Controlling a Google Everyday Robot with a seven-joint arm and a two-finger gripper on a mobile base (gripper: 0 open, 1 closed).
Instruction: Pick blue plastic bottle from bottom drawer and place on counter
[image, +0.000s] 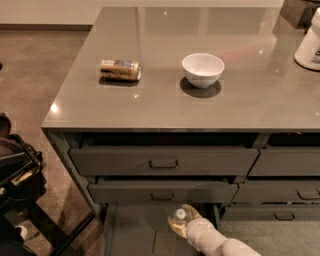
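The blue plastic bottle (179, 215) shows only its white cap and a bit of clear body, over the open bottom drawer (132, 230) at the lower edge of the camera view. My gripper (181, 222), on a white arm coming in from the lower right, has its tan fingers (172, 226) closed around the bottle. It holds the bottle just in front of the middle drawer front. The glossy grey-brown counter (165, 102) lies above, over the dark drawers.
On the counter lie a tan-and-brown can (120, 69) on its side and a white bowl (202, 69); a big white jar (310, 42) stands at the right edge. Two closed drawer fronts (162, 161) sit above the open drawer. Black equipment (17, 175) stands at the left.
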